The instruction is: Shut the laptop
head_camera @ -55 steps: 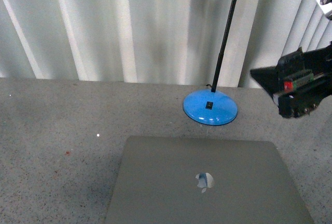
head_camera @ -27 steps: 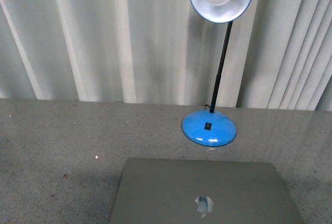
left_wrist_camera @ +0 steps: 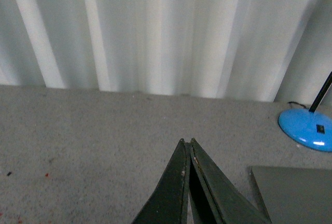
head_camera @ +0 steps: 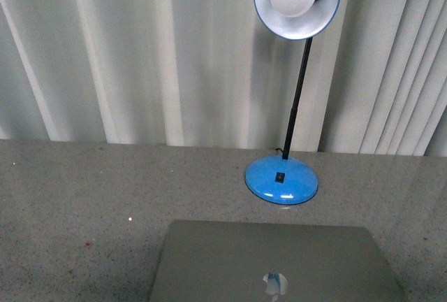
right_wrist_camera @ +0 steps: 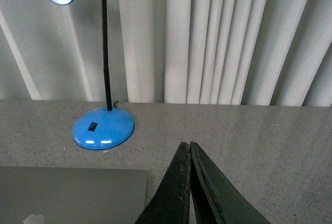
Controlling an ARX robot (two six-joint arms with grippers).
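We see the laptop (head_camera: 276, 263) lying at the near edge of the grey speckled surface (head_camera: 84, 197), its lid flat and facing up, the small logo visible near the lid's middle; no keys or screen show in any view. We judge the lid to be fully down, so the closing itself looks complete and the step in hand is the retreat and check. To do this well, we advise keeping both arms clear of the lid, avoiding any sweep toward the lamp, and confirming from the front view that no gap remains along the lid's far edge; the hinge side cannot be made out here.

The left gripper (left_wrist_camera: 187, 142) has its jaws pressed together with nothing between them; it hangs above bare surface, with the laptop's corner just beside it. The right gripper (right_wrist_camera: 185, 145) likewise shows jaws closed and empty, poised beside the laptop's far right corner. Neither arm appears in the front view.

Behind the laptop, toward the far edge of the surface, stands a blue desk lamp (head_camera: 281, 180): round base, black stem, shade and white bulb tilted toward us. It stands apart from the lid. Pale pleated curtains (head_camera: 140, 50) close off the background.

No containers are present: nothing on the surface holds anything else.
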